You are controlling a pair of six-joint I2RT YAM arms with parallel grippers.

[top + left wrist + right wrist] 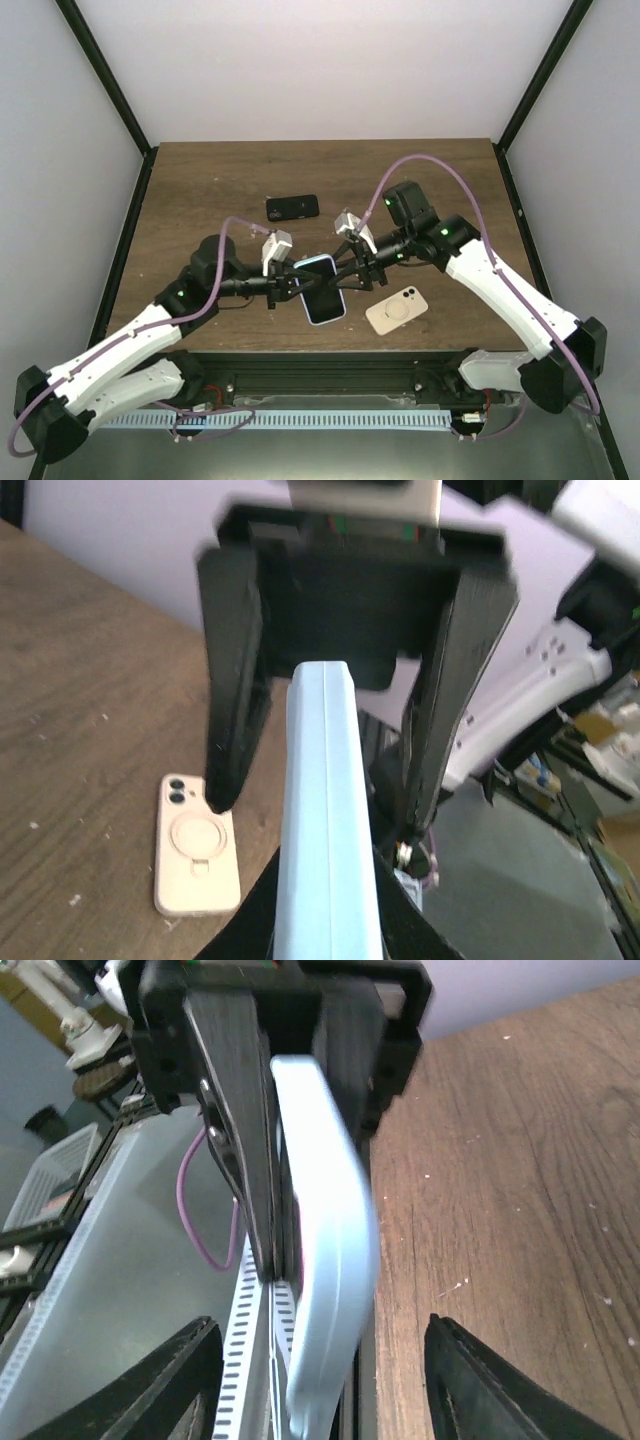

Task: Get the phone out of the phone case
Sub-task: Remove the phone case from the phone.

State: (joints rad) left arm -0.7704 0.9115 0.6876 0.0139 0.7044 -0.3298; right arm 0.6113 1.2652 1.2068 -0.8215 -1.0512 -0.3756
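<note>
— Up on the top camera, what are the surface and the room like?

— I've got a dark wood-grain bench, boxed in by plain white walls and black frame posts. A black handset lies flat toward the back. A beige phone lies near the front edge, right of centre. Between them the blue-cased phone is held off the wood, dark face up, with my left hand and right hand meeting at it.

— And the left wrist?

— I see the blue-cased phone edge-on, rising up the middle. My own fingers pinch it at the bottom and are mostly cut off by the frame. Opposite, the right hand's fingers stand apart, one on each side of it, with a gap on both sides. The beige phone lies on the wood beyond, showing twin lenses and a ring on its back. Everything past the bench on the right is too blurred for me to name.

— Right wrist?

— My own fingers show only as two dark tips at the bottom, spread wide and touching nothing. The blue-cased phone curves away between them, smeared. At the top, the left hand is clamped on it, one finger against each face. Bench grain fills the right side, and a white slotted rail runs beside the edge. I can't tell where the phone ends and the case begins.
</note>
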